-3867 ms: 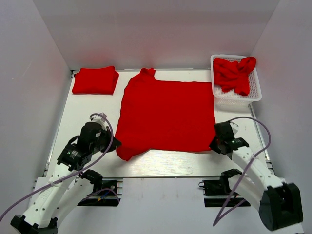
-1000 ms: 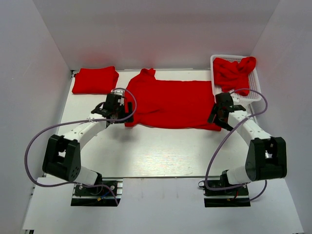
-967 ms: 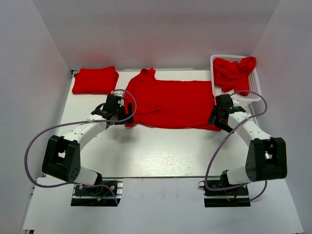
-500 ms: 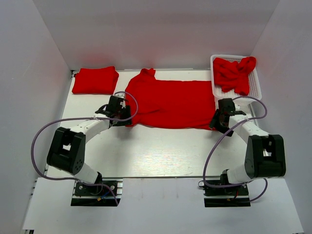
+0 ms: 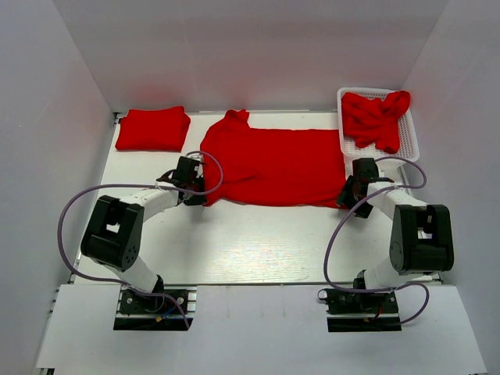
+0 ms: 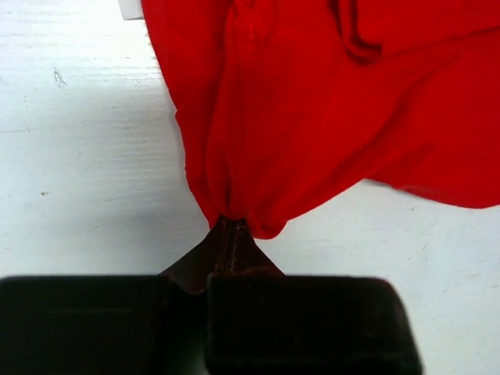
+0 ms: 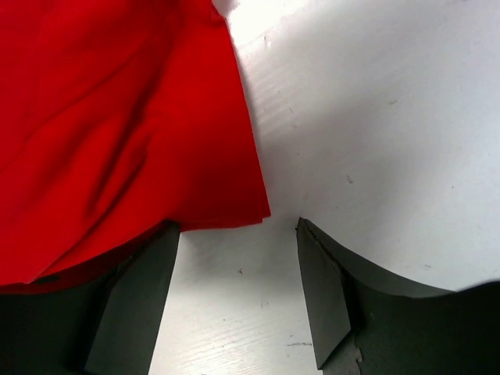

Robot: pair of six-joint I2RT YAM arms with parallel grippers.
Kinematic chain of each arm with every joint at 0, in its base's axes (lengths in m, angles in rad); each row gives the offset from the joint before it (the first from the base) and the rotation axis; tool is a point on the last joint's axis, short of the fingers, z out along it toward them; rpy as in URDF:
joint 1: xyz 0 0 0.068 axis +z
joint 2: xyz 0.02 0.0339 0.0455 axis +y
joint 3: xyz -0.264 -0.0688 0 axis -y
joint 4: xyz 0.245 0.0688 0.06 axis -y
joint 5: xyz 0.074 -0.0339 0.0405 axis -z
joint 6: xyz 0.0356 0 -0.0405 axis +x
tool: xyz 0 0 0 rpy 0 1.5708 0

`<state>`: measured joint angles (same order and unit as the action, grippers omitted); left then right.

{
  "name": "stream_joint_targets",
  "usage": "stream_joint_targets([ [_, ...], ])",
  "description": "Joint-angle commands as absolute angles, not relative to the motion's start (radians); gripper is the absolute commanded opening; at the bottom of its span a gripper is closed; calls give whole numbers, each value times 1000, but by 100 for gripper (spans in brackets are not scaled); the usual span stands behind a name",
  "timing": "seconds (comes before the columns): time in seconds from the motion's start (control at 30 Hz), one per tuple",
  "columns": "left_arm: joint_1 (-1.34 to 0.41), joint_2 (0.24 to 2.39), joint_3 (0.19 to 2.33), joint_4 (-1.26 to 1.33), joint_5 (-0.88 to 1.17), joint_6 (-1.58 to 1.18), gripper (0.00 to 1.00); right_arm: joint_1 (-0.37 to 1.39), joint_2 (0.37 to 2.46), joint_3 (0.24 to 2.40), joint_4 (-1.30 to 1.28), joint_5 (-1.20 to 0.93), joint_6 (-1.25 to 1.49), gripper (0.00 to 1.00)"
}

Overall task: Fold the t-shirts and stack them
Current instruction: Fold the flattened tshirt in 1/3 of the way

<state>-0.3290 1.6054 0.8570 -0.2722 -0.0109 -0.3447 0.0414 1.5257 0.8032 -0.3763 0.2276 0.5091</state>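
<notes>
From above, the left gripper (image 5: 199, 194) and right gripper (image 5: 350, 198) were too small for me to read their jaws. In both wrist views the t-shirt (image 6: 328, 117) ran past the frame edges.

High rear overview of table (image 5: 258, 242) — close wrist views on shared t-shirt (image 5: 273, 168)

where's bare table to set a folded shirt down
The middle near strip of table, from the spread shirt to the near edge, is bare. The far edge is crowded: folded shirt, spread shirt, basket.
</notes>
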Motion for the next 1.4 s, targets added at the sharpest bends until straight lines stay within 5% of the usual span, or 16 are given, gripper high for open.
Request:
stream_joint_targets([
  [0.0,-321,1591,845,-233,-9,-324,0,28,1548,810,-302,193,509,68],
  [0.23,-321,1525,770,-131,-43,-267,0,14,1588,822,-262,195,474,40],
  [0.37,-321,1439,735,-78,-55,-166,0,11,1594,839,-271,167,445,0],
  [0.87,-324,1048,611,-411,-293,-507,0,-48,1381,841,-554,256,420,0],
  [1.27,-336,887,362,-702,-55,-814,0,-77,1311,627,-591,215,505,0],
  [1.37,-336,929,408,-748,-44,-848,28,-81,1310,644,-612,232,532,36],
])
